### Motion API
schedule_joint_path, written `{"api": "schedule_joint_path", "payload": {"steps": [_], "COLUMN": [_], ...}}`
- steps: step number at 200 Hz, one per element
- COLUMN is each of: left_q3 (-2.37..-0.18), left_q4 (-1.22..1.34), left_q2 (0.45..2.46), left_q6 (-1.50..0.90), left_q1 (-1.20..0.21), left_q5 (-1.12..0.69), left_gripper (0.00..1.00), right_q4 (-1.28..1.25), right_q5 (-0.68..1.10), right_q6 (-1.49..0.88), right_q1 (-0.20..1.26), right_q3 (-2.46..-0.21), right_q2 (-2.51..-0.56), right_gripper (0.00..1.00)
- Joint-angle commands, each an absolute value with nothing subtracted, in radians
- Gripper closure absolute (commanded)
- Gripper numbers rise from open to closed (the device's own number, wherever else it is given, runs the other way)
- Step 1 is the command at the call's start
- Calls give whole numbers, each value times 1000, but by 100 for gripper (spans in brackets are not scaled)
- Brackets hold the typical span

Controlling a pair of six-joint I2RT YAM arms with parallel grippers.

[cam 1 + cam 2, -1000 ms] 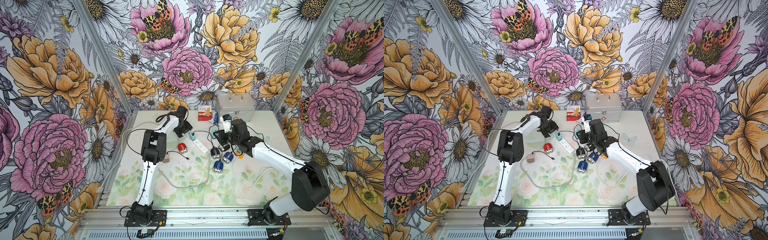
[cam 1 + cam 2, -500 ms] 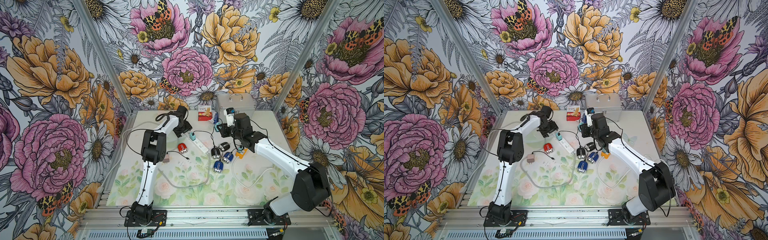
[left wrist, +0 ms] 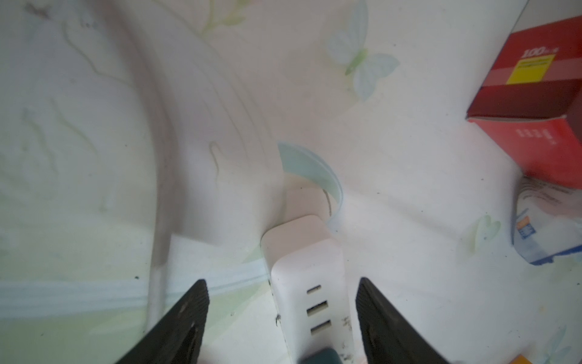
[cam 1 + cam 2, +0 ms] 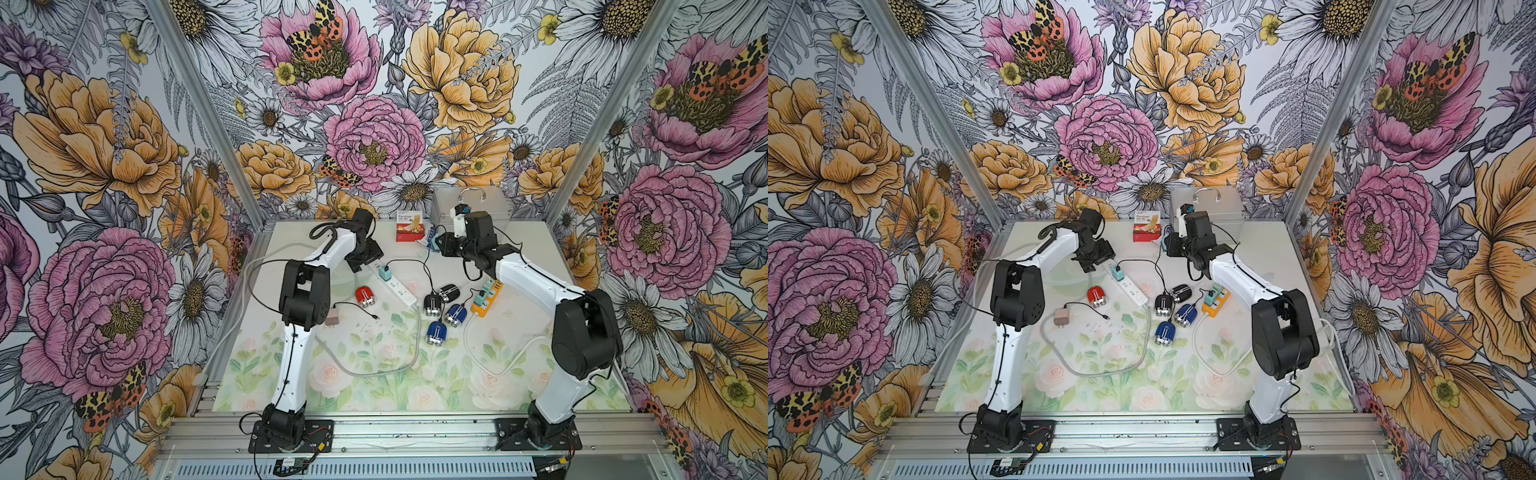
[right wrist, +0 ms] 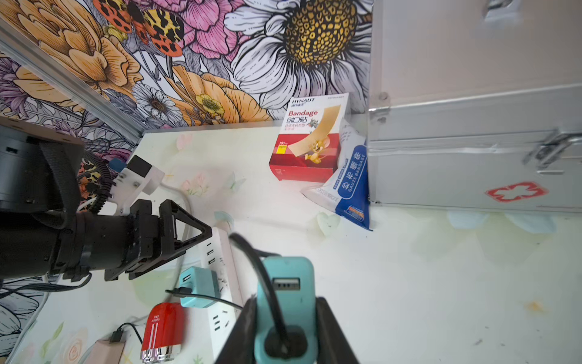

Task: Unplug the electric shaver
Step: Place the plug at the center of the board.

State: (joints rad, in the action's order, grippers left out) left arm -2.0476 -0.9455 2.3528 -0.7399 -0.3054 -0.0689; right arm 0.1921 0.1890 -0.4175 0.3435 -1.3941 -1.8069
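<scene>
power strip (image 4: 399, 286) before bandage box (image 4: 409, 230) | metal case (image 4: 494, 205) right of box

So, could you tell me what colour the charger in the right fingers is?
Teal; the charger shows best in the right wrist view.

The right gripper (image 5: 285, 304) grips a teal charger (image 5: 283, 271); both jaws press against its sides. A black cable (image 5: 278, 318) is plugged into the charger between the jaws and curves forward past the fingertips. A USB port faces up on the charger body. Just outside one jaw lies a white strip (image 5: 225, 252), running forward. A second charger (image 5: 198, 286) sits plugged into the strip. A red shaver (image 5: 162, 327) lies on the strip's far side from the jaws. The left gripper (image 5: 185, 245) stands at the strip's far end, jaws apart. Well ahead of the jaws stand a bandage box (image 5: 310, 138), a gauze pack (image 5: 349, 186) and a metal case (image 5: 472, 151).
</scene>
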Motion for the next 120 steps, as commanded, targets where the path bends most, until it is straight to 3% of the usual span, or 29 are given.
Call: {"api": "schedule_joint_path", "payload": {"steps": [1,65,120], "left_q3": [-2037,-2038,-2035], "left_q4": [-953,-952,-953], "left_q2": [2285,2250,2241], "left_q6": [-697,-652,-652], "left_q1": [-314,-319,-319], "left_q5": [-34,-6,-12], "left_gripper": [25,25,25], "right_q4": [178,183,225], "right_q5": [229,376,358], "right_q6": [-454,-313,-302], "right_q1": [349,458,575], "right_q3": [-1459,-1399,-1302], "right_q2": [-1830,-1662,-1536], "right_gripper": [99,99,99]}}
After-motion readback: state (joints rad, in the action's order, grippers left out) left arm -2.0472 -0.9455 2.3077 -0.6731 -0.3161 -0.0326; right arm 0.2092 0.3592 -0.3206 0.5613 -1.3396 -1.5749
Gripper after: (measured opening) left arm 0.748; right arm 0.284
